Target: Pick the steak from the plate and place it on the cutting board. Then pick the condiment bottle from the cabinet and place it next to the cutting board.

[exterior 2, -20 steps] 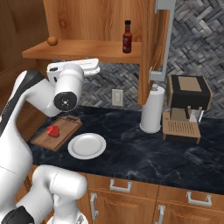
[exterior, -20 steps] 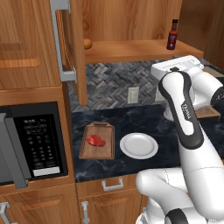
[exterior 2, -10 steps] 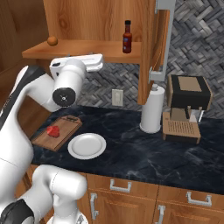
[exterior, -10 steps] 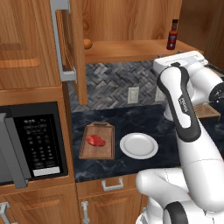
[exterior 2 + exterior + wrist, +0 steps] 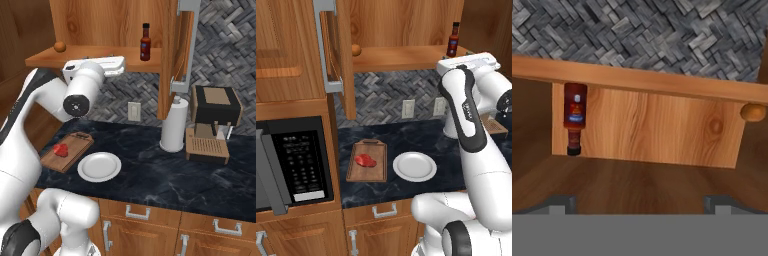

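Left base view: the steak (image 5: 365,160) is seen lying flat on the cutting board (image 5: 368,172), which rests on the dark counter (image 5: 421,137) with its handle end toward the backsplash. At 3 o'clock from the board, just beside it, the plate (image 5: 415,167) is set bare on the counter. The condiment bottle (image 5: 454,40) is stood upright on the shelf of the cabinet (image 5: 401,54), near the shelf's right end, with a small round brown object (image 5: 356,49) well apart from it at the left end. The cabinet door (image 5: 340,50) is swung open. A microwave (image 5: 293,162) is placed at 9 o'clock from the board.

The arm is raised and bent at the elbow, with its white hand (image 5: 468,62) held level just under the shelf edge, at 5 o'clock from the bottle and clear of it. In the hand view the scene is shown upside down: the bottle (image 5: 574,118) hangs at 10 o'clock, and the gripper (image 5: 640,202) is seen with its two finger tips (image 5: 561,202) spread wide apart, nothing between them. In the right base view a paper-towel roll (image 5: 174,125) and a coffee machine (image 5: 211,122) are stood on the counter.
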